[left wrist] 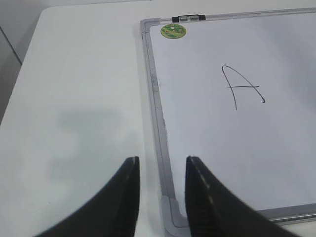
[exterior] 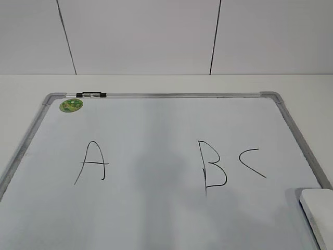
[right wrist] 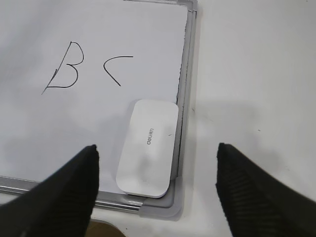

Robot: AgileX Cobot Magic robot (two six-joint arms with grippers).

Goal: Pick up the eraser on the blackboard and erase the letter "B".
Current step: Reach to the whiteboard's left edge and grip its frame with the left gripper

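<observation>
Exterior view, read left to right: one whiteboard (exterior: 156,219) lies flat on the table (exterior: 166,83), carrying one green sticker (exterior: 71,105) at 10 o'clock, one black clip (exterior: 91,95) on the top frame, then three letters in a row: one "A" (exterior: 92,162), one letter "B" (exterior: 213,164) and one "C" (exterior: 253,162). One eraser (exterior: 318,213) lies at 4 o'clock on the board, against the right frame, well apart from the "B".

Left tool (left wrist: 160,197): fingers slightly apart, holding nothing, hovering over the board's near left corner.

Right tool (right wrist: 158,187): fingers spread wide, holding nothing, hovering above the eraser (right wrist: 148,148), which lies lengthwise along the frame and sits between the two fingers in the wrist view.

Step in hand, as judged: approach for pickup; the eraser is not yet grasped and the "B" (right wrist: 64,69) is intact. The next move calls for lowering the right tool, closing across the eraser's narrow width, then carrying it toward 10 o'clock to the "B".
</observation>
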